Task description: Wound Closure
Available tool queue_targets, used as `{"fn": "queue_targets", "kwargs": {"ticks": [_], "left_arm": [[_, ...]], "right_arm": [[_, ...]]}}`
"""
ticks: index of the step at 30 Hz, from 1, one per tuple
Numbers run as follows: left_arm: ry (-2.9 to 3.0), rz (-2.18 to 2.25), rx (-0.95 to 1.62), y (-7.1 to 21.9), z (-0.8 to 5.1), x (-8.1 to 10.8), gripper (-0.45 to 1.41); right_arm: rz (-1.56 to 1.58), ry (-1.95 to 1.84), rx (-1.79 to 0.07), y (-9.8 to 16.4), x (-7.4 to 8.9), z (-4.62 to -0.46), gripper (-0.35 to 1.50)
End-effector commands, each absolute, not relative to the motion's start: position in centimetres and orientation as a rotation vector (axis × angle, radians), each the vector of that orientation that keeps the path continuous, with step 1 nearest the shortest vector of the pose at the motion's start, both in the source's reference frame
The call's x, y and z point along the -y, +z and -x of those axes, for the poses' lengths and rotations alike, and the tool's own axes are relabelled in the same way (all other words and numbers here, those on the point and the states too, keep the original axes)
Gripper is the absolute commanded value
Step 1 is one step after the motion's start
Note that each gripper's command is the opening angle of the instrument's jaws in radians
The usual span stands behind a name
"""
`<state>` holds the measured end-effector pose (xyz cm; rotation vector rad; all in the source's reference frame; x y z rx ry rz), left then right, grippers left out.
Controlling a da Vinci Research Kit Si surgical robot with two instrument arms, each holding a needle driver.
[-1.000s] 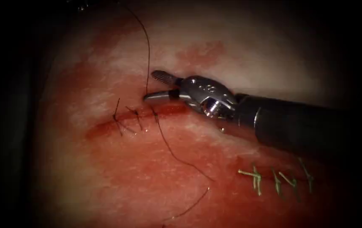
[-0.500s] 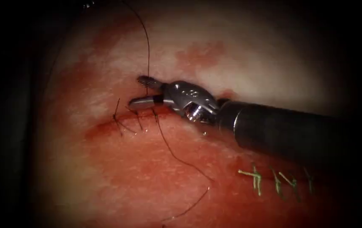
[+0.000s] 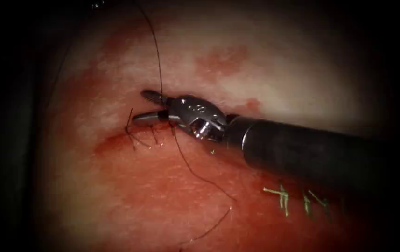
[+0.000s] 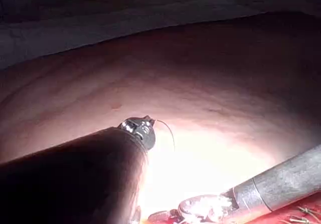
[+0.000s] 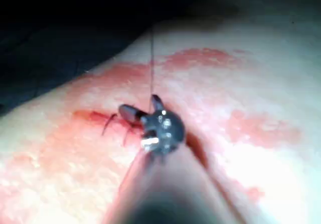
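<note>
Here the right tool (image 3: 149,106) lies low over the cut (image 3: 115,140), jaws spread astride the bowed upright thread (image 3: 158,60), gripping nothing; it has slid leftward. No needle visible. Left tool (image 4: 143,128): grip unclear.

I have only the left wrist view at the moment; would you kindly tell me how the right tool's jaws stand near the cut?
Observer: In the endoscope view the right tool has its jaws open and holds nothing.
Operator: Thank you. Where does the thread run relative to them?
Observer: A strand of thread comes down to the jaws near their hinge and appears to pass between them into the tissue.
Operator: Are there any stitches close by?
Observer: Yes, dark stitches with cut ends cross the cut just below the tip of the lower jaw.
</note>
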<state>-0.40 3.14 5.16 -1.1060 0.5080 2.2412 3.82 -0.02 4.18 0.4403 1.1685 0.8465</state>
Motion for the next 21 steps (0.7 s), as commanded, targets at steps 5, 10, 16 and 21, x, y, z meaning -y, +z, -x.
{"fn": "queue_targets", "kwargs": {"ticks": [5,10,16,21], "left_arm": [[2.245,1.109,-0.516,5.18,0.47,-3.21,-0.45],[2.245,1.113,-0.517,5.18,0.48,-3.21,-0.45],[2.245,1.113,-0.518,5.18,0.48,-3.20,-0.45],[2.245,1.114,-0.521,5.18,0.48,-3.17,-0.45]], "right_arm": [[-0.439,0.842,-1.172,4.20,0.03,-3.94,1.13],[-0.444,0.844,-1.172,4.14,0.03,-3.95,1.01],[-0.444,0.845,-1.172,4.14,0.02,-3.95,0.59],[-0.465,0.830,-1.191,4.18,-0.03,-3.93,-0.35]]}}
